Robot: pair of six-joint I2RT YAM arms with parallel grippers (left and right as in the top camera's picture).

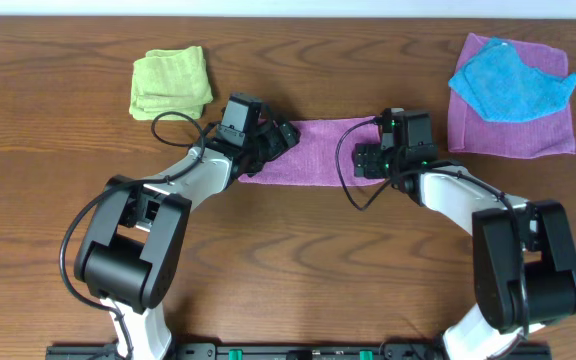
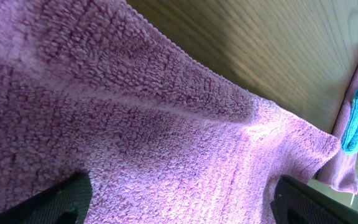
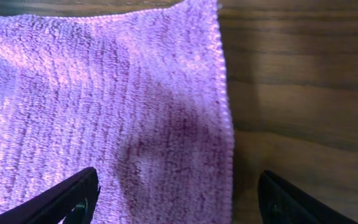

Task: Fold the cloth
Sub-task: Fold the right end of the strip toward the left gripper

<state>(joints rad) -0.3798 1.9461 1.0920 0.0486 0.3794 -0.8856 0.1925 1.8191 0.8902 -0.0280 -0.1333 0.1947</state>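
We judge the cloth (image 1: 318,152) soft and limp, best pinched at its short edges; left gripper (image 1: 276,138) and right gripper (image 1: 370,158) seemingly gape, holding nothing.

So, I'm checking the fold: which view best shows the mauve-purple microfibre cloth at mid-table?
Overhead: the mauve-purple microfibre cloth shows nearly whole there, a flat strip. The left wrist view gives only close-up pile and one edge; the right wrist, one side edge.

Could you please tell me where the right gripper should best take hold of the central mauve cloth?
Probably the cloth by its short right edge, near the middle, coming down from above. It lies flat on the table as a long strip, so only that edge offers a lip, and the open right gripper straddles it.
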